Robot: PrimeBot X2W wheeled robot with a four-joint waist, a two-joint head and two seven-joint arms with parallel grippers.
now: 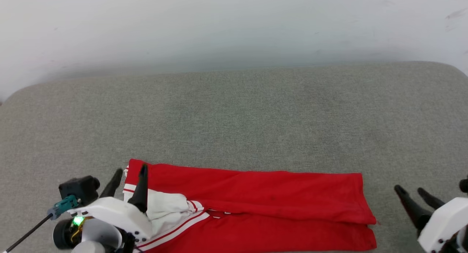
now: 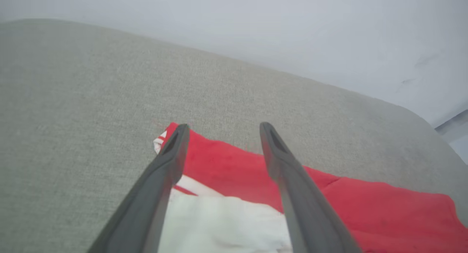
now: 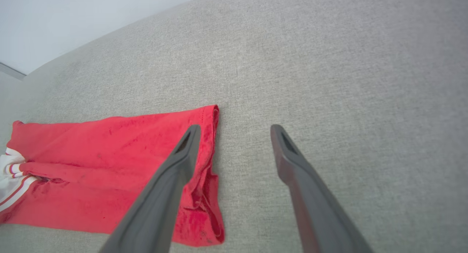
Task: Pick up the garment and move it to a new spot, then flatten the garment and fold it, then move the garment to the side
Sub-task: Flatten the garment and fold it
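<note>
The garment (image 1: 256, 201) lies as a long folded band at the near edge of the worktop (image 1: 234, 117), its length running left to right. The left jaws gape empty over its white-sleeved end. The right jaws, equally wide and empty, stand just beyond its hem end.

Work surface (image 1: 234, 110) was covered in grey woven fabric, far corners rounded. Plain white wall (image 1: 234, 22) stood behind, close against far edge. Faint scuff marks (image 1: 456, 14) were at wall's upper right. Light was soft, even; dim shadow band ran along wall base.
</note>
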